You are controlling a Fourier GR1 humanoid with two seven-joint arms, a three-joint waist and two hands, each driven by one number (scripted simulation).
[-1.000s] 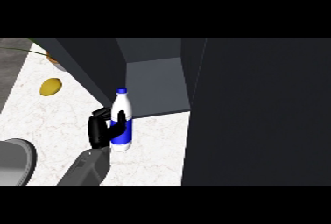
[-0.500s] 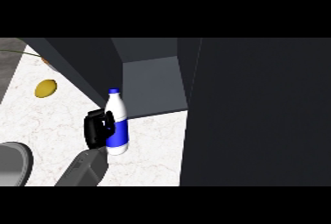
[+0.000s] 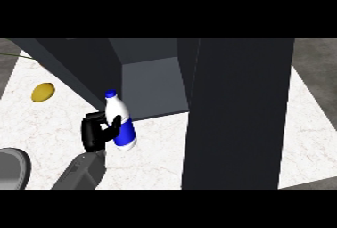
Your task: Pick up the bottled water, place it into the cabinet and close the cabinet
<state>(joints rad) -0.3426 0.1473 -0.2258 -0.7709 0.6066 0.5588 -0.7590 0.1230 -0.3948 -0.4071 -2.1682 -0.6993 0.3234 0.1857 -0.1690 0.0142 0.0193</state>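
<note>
Before the open cabinet (image 3: 154,89), the left hand (image 3: 95,131) grips the near-upright bottled water (image 3: 121,122), cap tilted up-left.

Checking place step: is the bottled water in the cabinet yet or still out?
Out. The bottled water stands roughly upright in front of the open cabinet, with the left hand curled round it.

Glossy plastic bottled water (image 3: 120,121); matt dark cabinet (image 3: 237,111); marbled counter (image 3: 39,124).
</note>
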